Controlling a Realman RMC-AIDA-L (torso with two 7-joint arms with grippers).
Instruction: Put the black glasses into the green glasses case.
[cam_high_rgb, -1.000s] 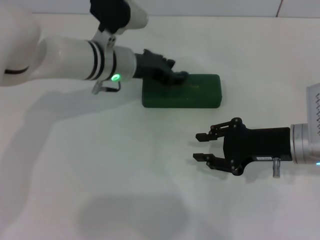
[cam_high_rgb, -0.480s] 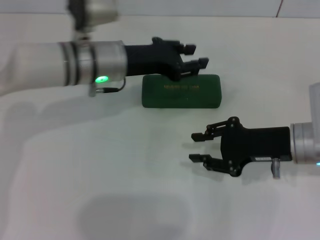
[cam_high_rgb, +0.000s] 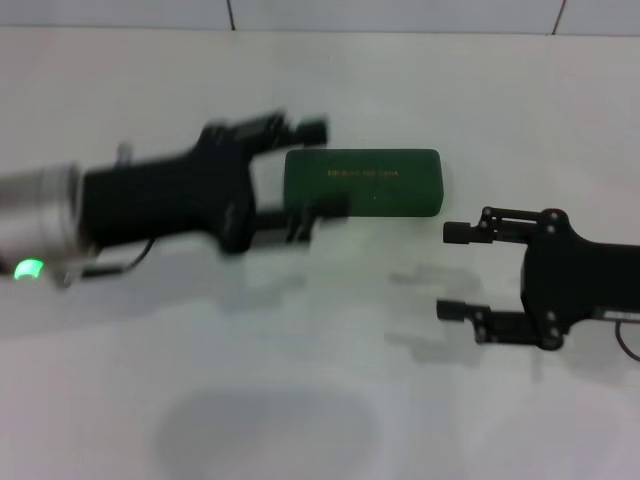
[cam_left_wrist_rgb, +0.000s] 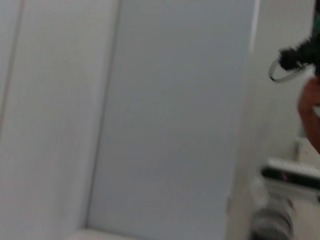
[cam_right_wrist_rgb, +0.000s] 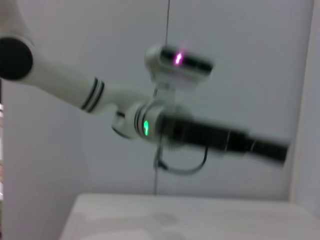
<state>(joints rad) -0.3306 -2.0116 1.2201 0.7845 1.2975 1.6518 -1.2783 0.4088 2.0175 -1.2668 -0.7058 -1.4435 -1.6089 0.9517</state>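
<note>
Head view, left to right: the left gripper reaches in from the left side of the white table, its black body blurred, its two fingers spread wide and holding nothing; the fingertips are high above the table, over the green glasses case's left end, not touching it. A green indicator light glows on the left wrist. The green glasses case lies closed and flat on the table, its long side across the view, gold lettering on the lid. The black glasses are not visible in any view. To the right, the right gripper hovers near the case's right end but apart from it, fingers spread wide, empty. The right wrist view shows the left arm against a pale wall, its gripper end blurred.
</note>
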